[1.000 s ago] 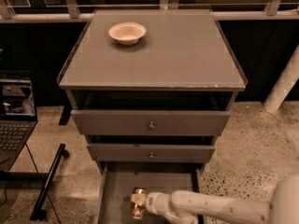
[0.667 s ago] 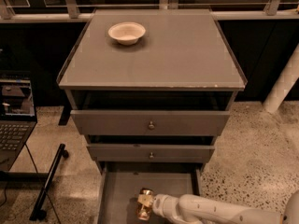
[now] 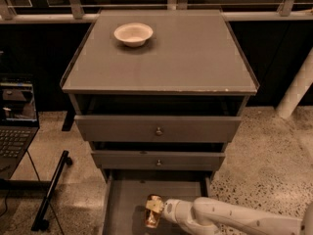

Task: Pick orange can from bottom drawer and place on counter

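Speckled flooring (image 3: 266, 151) is seen around a grey cabinet of three drawers, backed by a dark wall and a pale rail. The bottom drawer (image 3: 122, 199) is pulled out toward the near edge, and the two drawers above it, each with a small knob, are pushed in further. The tool (image 3: 155, 208) is held low over the near middle part of the bottom drawer, at the end of a white arm (image 3: 230, 219) that is brought in from the near right corner. It is closed around the orange can (image 3: 152, 220), with a pale finger laid across the can's upper part. The can is kept roughly upright inside the drawer, at the left tip of the tool; whether it is touching the drawer floor cannot be told. Its label is mottled orange-brown, and no writing on it can be read. On the counter (image 3: 186, 53), well above and far from the can, a white bowl (image 3: 133, 34) is set near the far left corner. An open laptop (image 3: 17, 116) is seen at the left.
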You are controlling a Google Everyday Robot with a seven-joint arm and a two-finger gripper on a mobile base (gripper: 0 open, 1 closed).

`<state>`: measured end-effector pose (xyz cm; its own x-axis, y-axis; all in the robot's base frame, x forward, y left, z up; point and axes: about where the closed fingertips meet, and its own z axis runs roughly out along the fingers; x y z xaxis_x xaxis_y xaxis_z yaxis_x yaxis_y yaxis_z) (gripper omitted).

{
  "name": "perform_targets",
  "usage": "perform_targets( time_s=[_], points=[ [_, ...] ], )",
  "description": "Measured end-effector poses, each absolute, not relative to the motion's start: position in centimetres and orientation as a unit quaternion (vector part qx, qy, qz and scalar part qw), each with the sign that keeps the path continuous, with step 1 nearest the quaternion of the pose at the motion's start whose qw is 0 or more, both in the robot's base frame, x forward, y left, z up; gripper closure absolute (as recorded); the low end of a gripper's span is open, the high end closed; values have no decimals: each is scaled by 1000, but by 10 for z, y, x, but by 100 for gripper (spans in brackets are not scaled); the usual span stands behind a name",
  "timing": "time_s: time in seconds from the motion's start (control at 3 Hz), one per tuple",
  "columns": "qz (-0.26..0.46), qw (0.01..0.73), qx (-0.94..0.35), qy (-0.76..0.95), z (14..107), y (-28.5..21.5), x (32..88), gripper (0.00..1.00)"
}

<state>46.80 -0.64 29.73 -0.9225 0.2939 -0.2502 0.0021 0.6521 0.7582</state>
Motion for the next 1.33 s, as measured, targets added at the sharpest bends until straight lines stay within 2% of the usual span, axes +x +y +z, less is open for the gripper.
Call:
perform_targets(
  time_s=[1.0,1.33],
  points=[
    [415,290,4,862,493,-81,465,100],
    [415,290,4,862,493,-81,465,100]
  ],
)
